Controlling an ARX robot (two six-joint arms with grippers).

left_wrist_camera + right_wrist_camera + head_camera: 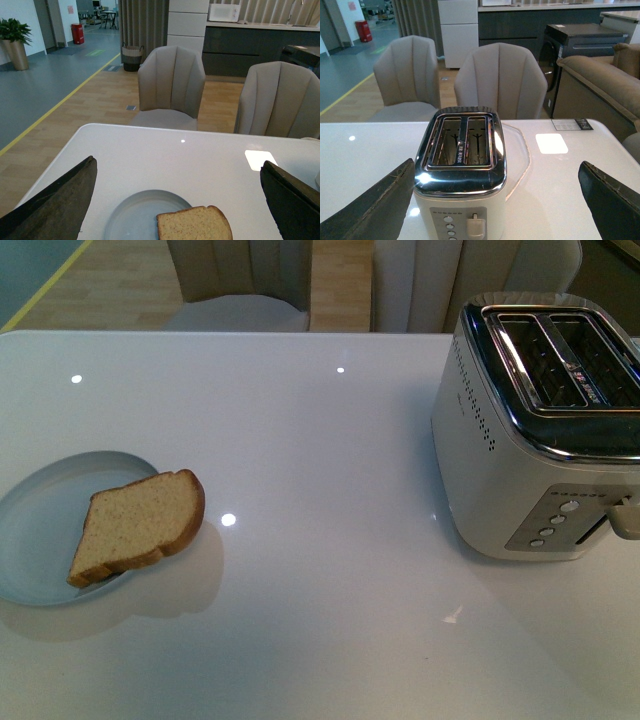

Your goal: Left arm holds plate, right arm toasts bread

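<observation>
A pale blue-white plate [45, 510] lies on the white table at the front left. One slice of brown bread [140, 525] rests on its right side, overhanging the rim. Neither arm shows in the front view. In the left wrist view the plate [130, 215] and bread [195, 225] lie below and ahead of my left gripper [177, 200], whose dark fingers [60, 200] are spread wide and empty. In the right wrist view my right gripper [497, 200] is open, its fingers [375, 205] wide apart, with the toaster [462, 170] between and ahead of them.
The white and chrome toaster [540, 440] stands at the table's right with two empty top slots, a lever and buttons on its front end. Grey chairs [172, 85] stand behind the table's far edge. The table [320, 440] is glossy white.
</observation>
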